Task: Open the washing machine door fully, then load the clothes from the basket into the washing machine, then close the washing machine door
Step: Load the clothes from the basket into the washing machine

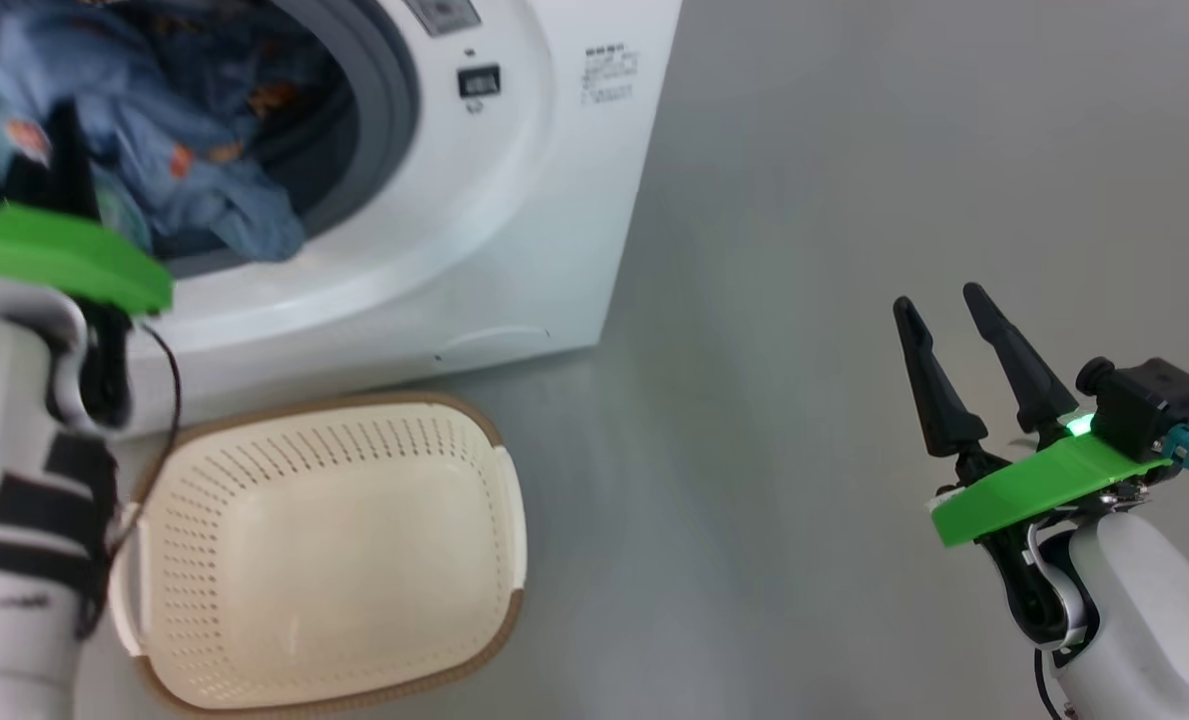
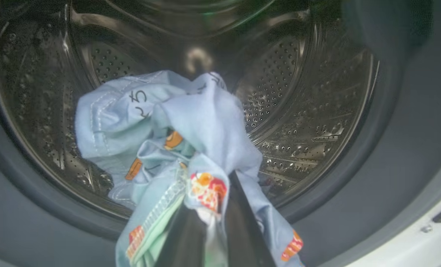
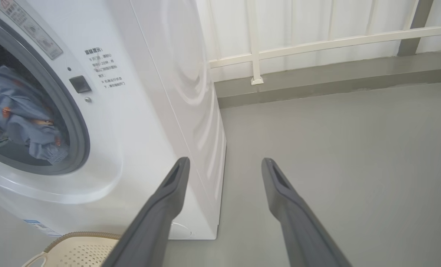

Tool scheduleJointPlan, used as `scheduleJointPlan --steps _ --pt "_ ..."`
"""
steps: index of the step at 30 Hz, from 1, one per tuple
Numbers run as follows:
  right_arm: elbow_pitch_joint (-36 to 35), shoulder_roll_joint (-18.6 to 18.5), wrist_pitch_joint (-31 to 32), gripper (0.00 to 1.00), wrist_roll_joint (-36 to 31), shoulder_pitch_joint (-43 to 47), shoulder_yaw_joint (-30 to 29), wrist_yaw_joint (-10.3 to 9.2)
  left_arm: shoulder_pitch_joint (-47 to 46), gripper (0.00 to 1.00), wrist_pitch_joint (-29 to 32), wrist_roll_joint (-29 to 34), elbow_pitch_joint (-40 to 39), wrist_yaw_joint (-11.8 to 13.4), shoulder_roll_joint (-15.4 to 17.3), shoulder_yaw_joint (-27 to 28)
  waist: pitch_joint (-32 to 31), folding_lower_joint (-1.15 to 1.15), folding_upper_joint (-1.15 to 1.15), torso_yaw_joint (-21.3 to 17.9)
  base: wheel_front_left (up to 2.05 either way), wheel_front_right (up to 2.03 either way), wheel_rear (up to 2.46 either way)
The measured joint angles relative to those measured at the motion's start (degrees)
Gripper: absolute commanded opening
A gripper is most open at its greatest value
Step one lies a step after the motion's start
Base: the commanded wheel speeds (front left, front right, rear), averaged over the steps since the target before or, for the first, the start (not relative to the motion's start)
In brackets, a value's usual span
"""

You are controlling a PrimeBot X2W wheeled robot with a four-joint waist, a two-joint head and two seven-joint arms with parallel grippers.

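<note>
The white washing machine stands with its mouth uncovered; the washing machine door is out of view. My left gripper is shut on a light blue garment with orange prints, one of the clothes. It holds the garment at the grey gasket, in front of the steel drum. The cloth bunches in the opening and one fold hangs over the lower lip. The cream basket sits on the floor below the machine, its perforated inside bare. My right gripper hangs open over the floor at the right, holding nothing.
Grey floor stretches to the right of the machine. A white railing and a low kerb run along the far wall. The door latch slot sits on the right of the opening. My left forearm stands beside the basket.
</note>
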Motion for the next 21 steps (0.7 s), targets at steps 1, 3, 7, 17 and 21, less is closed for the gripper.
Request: scheduleJointPlan --steps 1,3,7,17,21 --pt "-0.1 0.0 0.0 1.00 -0.3 -0.2 0.0 0.00 -1.8 0.00 0.0 0.6 1.4 0.0 0.0 -0.1 0.9 0.00 0.00 -0.3 0.00 0.00 0.00" --pt "-0.5 0.0 0.0 1.00 -0.5 -0.6 0.0 0.00 -5.0 0.00 -0.1 1.1 4.2 -0.5 0.0 -0.3 2.7 0.00 0.00 -0.8 0.00 0.00 0.00" --pt "-1.6 -0.1 0.0 1.00 -0.6 -1.2 -0.8 0.00 -10.2 0.00 -0.1 1.6 9.6 -0.8 0.3 -0.5 6.3 0.00 0.00 -2.0 0.00 0.00 0.00" --pt "-3.5 1.9 0.0 1.00 -1.5 -1.8 -1.8 0.00 -22.3 0.00 -0.2 4.7 16.5 -1.5 2.3 -2.2 14.8 0.00 0.00 -4.9 0.00 0.00 0.00" --pt "-3.8 2.9 0.0 1.00 -1.5 -2.2 -1.8 0.00 -26.4 0.00 -0.3 5.3 17.3 -0.7 4.2 -2.0 17.7 0.00 0.00 -6.1 0.00 0.00 0.00"
